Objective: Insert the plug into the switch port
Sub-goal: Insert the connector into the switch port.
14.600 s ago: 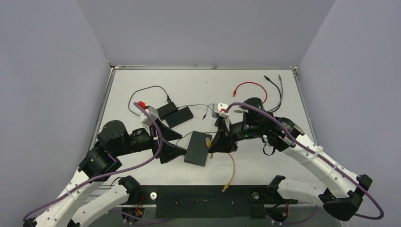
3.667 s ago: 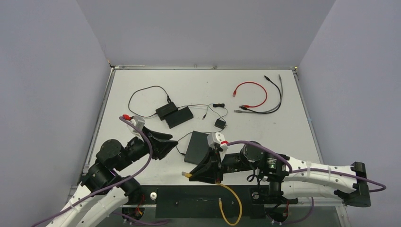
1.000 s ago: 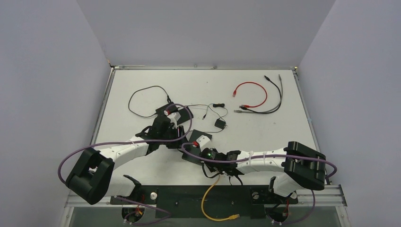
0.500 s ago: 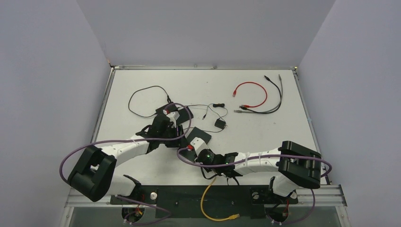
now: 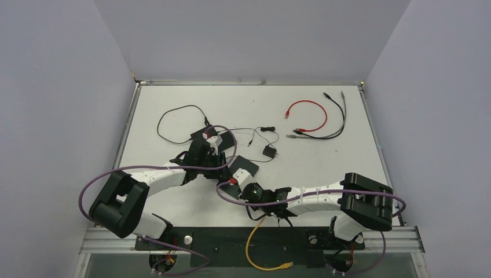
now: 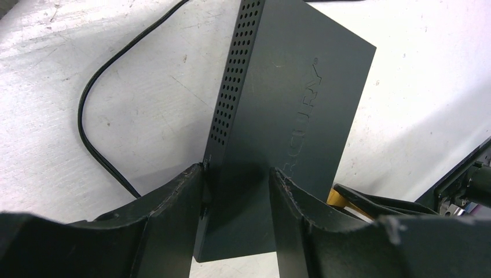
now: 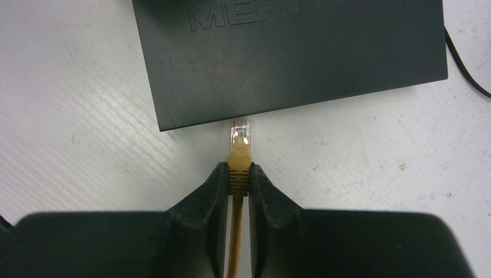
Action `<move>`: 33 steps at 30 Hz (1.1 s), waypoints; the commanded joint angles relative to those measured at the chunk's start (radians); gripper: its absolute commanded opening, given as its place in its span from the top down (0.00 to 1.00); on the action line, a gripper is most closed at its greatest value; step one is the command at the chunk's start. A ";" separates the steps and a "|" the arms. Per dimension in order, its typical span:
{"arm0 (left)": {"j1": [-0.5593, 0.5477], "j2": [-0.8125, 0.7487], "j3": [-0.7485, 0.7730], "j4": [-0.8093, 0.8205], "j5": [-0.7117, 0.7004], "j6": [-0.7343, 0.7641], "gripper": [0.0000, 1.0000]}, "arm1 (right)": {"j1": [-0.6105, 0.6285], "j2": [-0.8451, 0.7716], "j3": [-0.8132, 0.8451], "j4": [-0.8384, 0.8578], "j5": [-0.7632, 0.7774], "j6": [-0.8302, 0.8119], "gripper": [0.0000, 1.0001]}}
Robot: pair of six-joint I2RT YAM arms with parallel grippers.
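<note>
Yellow-booted plug (image 7: 241, 134) pinched in the right end effector (image 7: 238, 174) points straight ahead, long axis square to the switch (image 7: 289, 58) side, tip right at it, away from the counter (image 7: 87, 145) near edge; left end effector (image 6: 238, 174) clamps the switch.

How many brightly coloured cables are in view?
2: a red cable loose at far right; a yellow cable in the right gripper, by the switch. More may be hidden.

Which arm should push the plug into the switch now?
Right. Its hand grips the yellow cable just behind the plug, whose tip points at the switch's edge. The left hand sits on the switch body, seemingly steadying it.
</note>
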 commanded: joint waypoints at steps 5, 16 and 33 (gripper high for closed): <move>0.007 0.012 0.036 0.061 0.040 0.021 0.59 | 0.014 -0.017 -0.019 0.086 0.039 -0.024 1.00; 0.006 0.018 0.027 0.060 0.041 0.023 0.60 | 0.044 -0.049 -0.011 0.087 0.086 -0.040 1.00; 0.006 0.020 0.027 0.065 0.054 0.024 0.60 | 0.044 -0.020 0.010 0.085 0.105 -0.044 1.00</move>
